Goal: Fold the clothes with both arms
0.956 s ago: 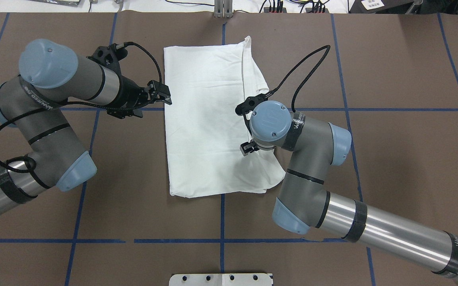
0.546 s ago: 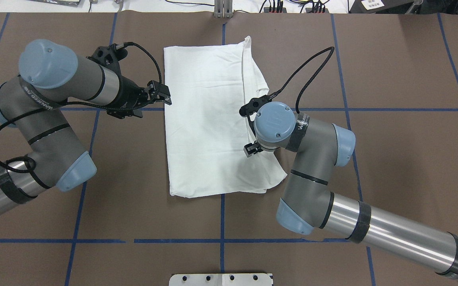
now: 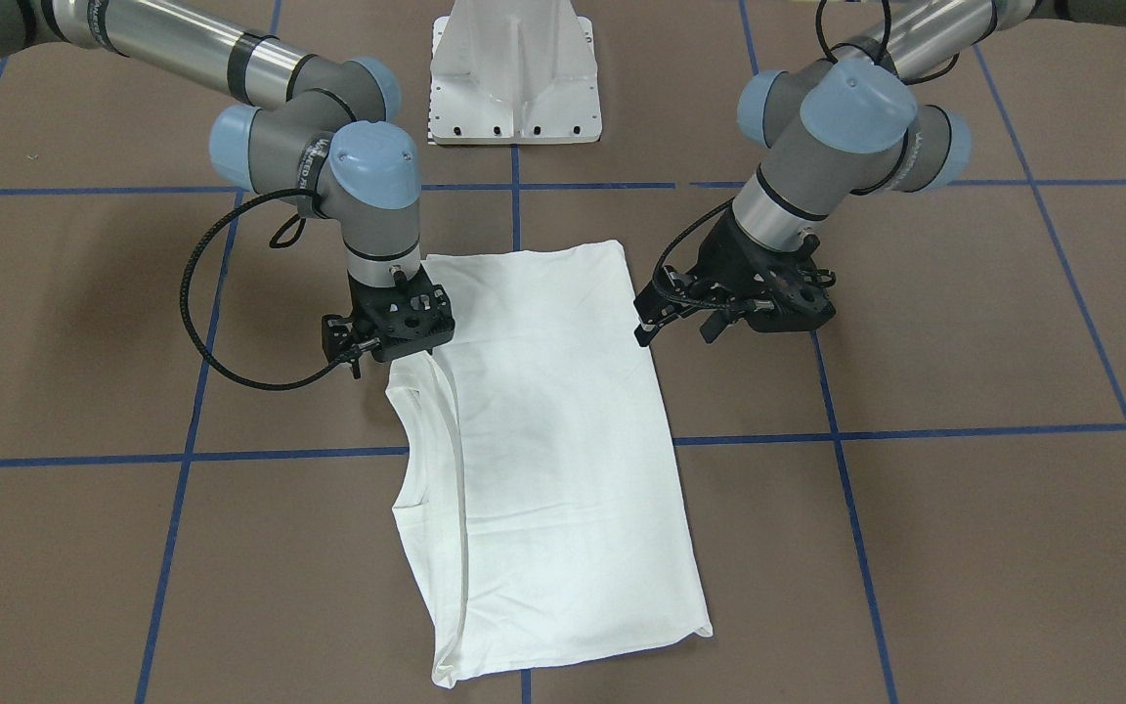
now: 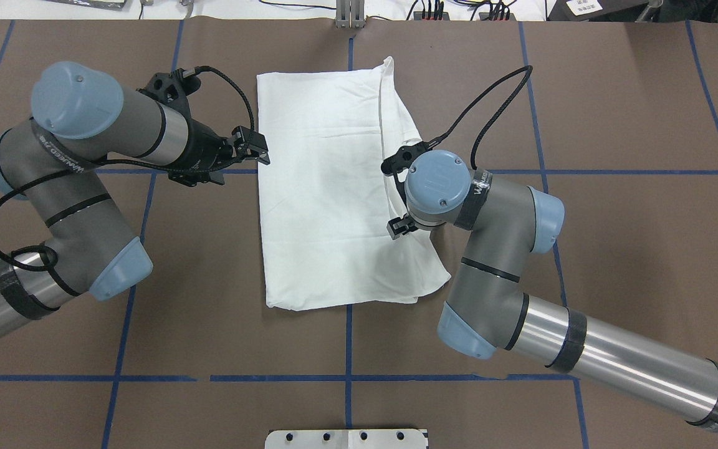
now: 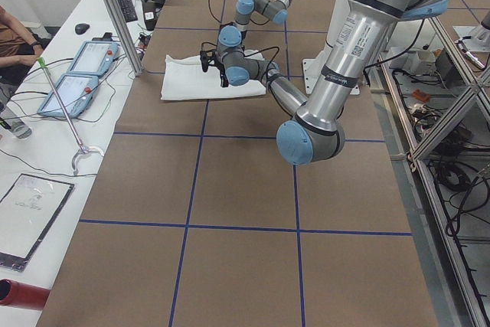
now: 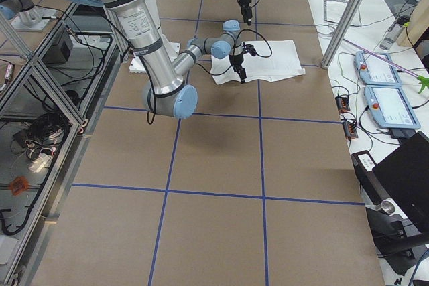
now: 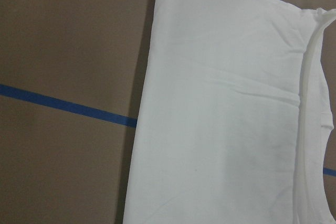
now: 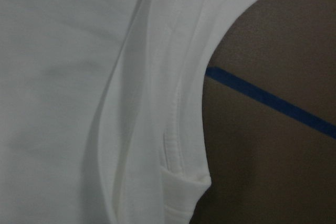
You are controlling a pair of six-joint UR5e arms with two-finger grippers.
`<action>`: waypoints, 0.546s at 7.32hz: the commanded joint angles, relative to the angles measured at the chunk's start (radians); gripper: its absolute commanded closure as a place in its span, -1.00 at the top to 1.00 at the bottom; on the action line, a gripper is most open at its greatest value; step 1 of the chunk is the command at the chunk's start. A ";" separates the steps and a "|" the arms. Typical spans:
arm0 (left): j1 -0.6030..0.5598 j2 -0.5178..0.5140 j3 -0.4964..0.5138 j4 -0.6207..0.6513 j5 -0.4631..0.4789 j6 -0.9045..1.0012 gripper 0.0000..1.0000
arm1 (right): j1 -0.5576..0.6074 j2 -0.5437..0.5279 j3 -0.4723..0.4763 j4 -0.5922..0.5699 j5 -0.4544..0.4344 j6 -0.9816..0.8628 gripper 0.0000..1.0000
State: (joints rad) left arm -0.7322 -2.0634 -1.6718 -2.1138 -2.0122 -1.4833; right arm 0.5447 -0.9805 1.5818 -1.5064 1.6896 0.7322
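**Long fold done, cross fold next**

The shirt (image 4: 328, 187) lies mid-worktop (image 4: 614, 249) as a long strip with no sleeve showing. I judge the lengthwise folds finished and a crosswise fold due. For that, both tools must pinch matching spots on the side edges, catch every layer, then carry one end over the other.

The left tool (image 4: 258, 149) hovers at the shirt's left edge, its arm (image 4: 85, 156) bent and its wrist aimed inward. The right tool (image 3: 389, 332) points straight down over the right edge by the collar (image 8: 178, 145). Both tools stand wide open.
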 commanded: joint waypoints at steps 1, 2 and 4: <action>0.007 -0.012 0.000 0.000 0.001 -0.012 1.00 | 0.040 -0.160 0.134 0.000 0.005 -0.071 1.00; 0.007 -0.015 0.001 0.000 0.001 -0.012 1.00 | 0.069 -0.217 0.197 -0.002 0.016 -0.100 1.00; 0.007 -0.017 0.000 0.000 0.000 -0.012 1.00 | 0.096 -0.167 0.192 -0.002 0.059 -0.099 1.00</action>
State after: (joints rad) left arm -0.7257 -2.0783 -1.6710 -2.1138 -2.0120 -1.4939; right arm 0.6226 -1.1703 1.7666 -1.5076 1.7322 0.6380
